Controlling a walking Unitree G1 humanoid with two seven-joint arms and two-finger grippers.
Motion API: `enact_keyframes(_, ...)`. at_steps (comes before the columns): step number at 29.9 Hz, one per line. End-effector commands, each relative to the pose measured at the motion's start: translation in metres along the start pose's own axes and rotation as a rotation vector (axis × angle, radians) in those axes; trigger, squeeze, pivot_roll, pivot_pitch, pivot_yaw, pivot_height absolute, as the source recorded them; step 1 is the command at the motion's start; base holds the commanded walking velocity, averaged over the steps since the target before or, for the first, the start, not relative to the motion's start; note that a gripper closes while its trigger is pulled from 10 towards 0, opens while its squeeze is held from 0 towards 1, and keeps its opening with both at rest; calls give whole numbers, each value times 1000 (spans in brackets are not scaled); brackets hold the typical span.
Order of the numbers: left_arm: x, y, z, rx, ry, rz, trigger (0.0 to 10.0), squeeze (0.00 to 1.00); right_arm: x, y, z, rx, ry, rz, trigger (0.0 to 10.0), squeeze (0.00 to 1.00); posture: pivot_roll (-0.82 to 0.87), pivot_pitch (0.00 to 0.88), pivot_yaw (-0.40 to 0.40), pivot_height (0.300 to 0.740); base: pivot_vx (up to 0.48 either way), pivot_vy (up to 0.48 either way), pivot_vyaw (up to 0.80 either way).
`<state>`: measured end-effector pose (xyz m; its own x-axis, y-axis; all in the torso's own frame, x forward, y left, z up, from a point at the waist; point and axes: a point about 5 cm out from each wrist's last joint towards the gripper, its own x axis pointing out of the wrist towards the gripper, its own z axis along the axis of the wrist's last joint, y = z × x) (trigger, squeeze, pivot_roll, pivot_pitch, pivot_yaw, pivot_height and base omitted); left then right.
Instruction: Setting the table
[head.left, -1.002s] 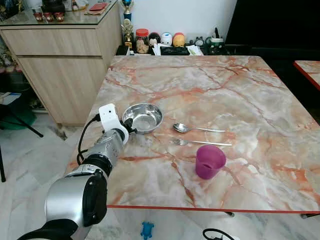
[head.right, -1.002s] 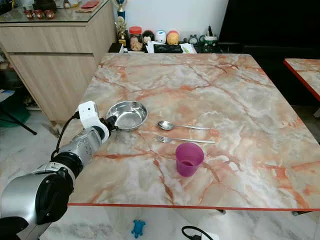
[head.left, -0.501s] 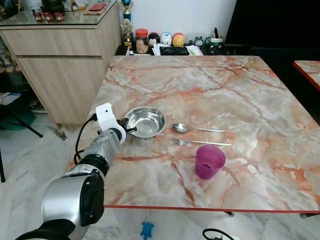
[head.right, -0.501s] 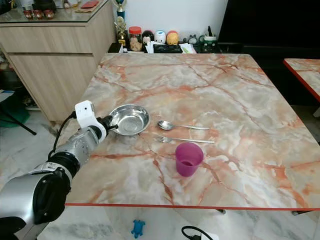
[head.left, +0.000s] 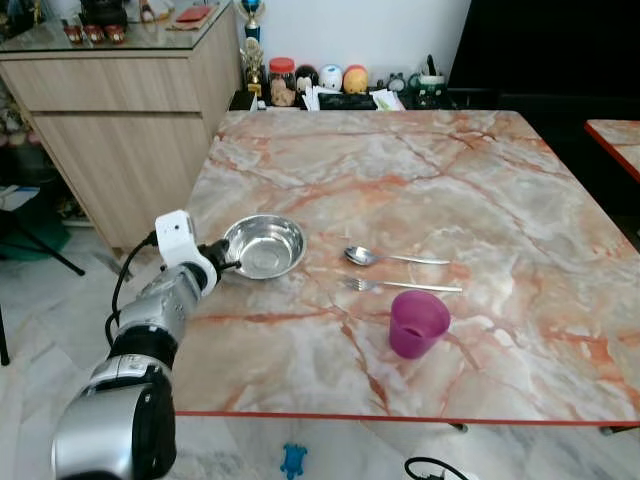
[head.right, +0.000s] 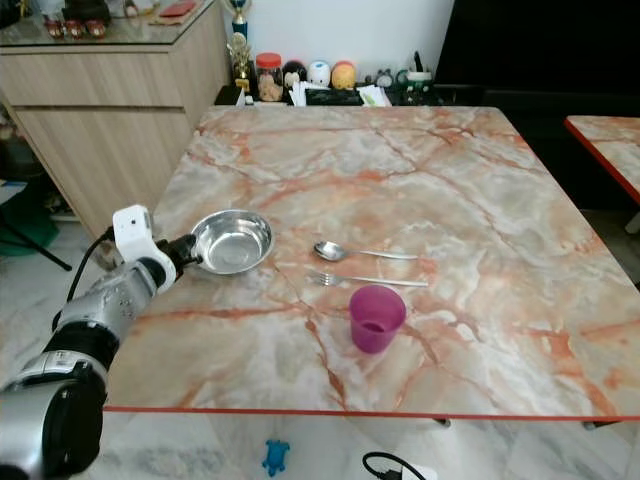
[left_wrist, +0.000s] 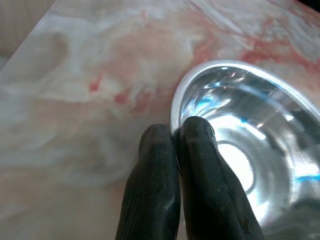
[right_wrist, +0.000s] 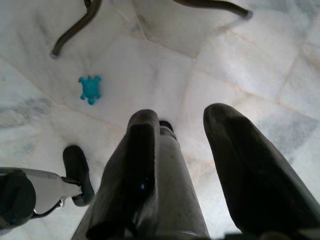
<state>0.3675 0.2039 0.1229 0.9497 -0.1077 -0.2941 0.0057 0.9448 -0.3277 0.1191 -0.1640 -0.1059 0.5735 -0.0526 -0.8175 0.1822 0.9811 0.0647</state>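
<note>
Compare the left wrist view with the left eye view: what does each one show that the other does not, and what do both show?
The left wrist view alone shows the black fingers pinched shut on the steel bowl's rim, one finger inside and one outside. The left eye view alone shows the spoon, the fork and the purple cup. Both show the steel bowl, the left end effector and the marble table.

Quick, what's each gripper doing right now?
Left gripper: closed on the bowl rim.
Right gripper: open, holding nothing.
</note>
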Motion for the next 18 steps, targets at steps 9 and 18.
enact_keyframes(9,-52,1,-12,33,105,-37,0,0,0,-3,1,-23,1,7,10000,0,151,0,-37,740,0,0,0)
enact_keyframes(18,-74,-20,23,79,-26,-119,0,0,1,-4,3,-30,1,13,10000,0,161,0,-42,740,0,0,0)
